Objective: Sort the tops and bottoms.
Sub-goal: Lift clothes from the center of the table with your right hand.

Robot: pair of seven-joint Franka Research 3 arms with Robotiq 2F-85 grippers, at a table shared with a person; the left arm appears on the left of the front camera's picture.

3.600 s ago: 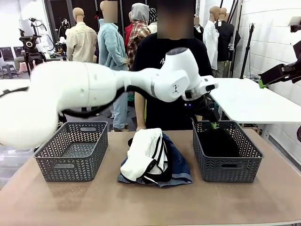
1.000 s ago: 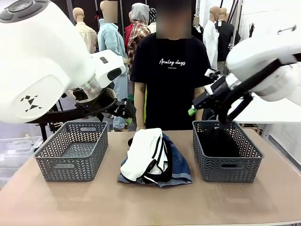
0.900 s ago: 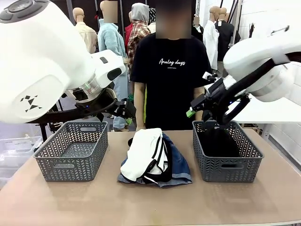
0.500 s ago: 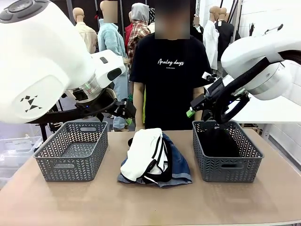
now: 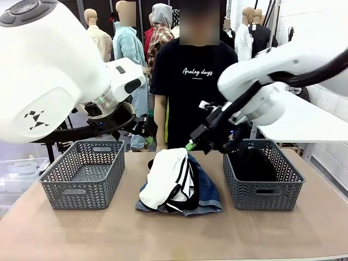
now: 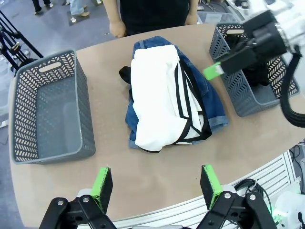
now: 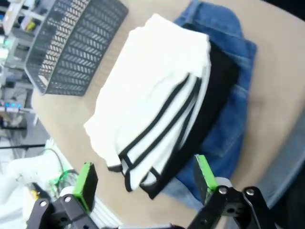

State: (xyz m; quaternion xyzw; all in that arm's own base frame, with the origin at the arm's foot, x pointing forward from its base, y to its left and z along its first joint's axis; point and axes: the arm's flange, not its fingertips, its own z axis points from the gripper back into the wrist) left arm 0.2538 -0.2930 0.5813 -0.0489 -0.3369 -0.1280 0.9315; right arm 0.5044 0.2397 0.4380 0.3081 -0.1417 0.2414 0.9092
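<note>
A pile lies mid-table: a white garment with black stripes (image 5: 169, 174) on top, a plain black top (image 7: 217, 93) under it, and blue denim bottoms (image 5: 207, 189) at the base. Another black top (image 5: 250, 163) lies in the right grey basket (image 5: 261, 198). My right gripper (image 5: 197, 144) hangs open just above the pile's far right side, and its own view has the pile between its green pads (image 7: 86, 181). My left gripper (image 5: 148, 126) is held high at the left, open and holding nothing, looking down on the pile (image 6: 164, 90).
An empty grey lattice basket (image 5: 81, 196) stands at the left of the brown table (image 5: 163, 234). A person in a black printed T-shirt (image 5: 198, 76) stands at the far edge behind the pile. A white table (image 5: 293, 117) is at the back right.
My right arm has swung left from above the right basket to over the pile and come lower. My left arm, which reached over the right basket earliest, has stayed drawn back at the left.
</note>
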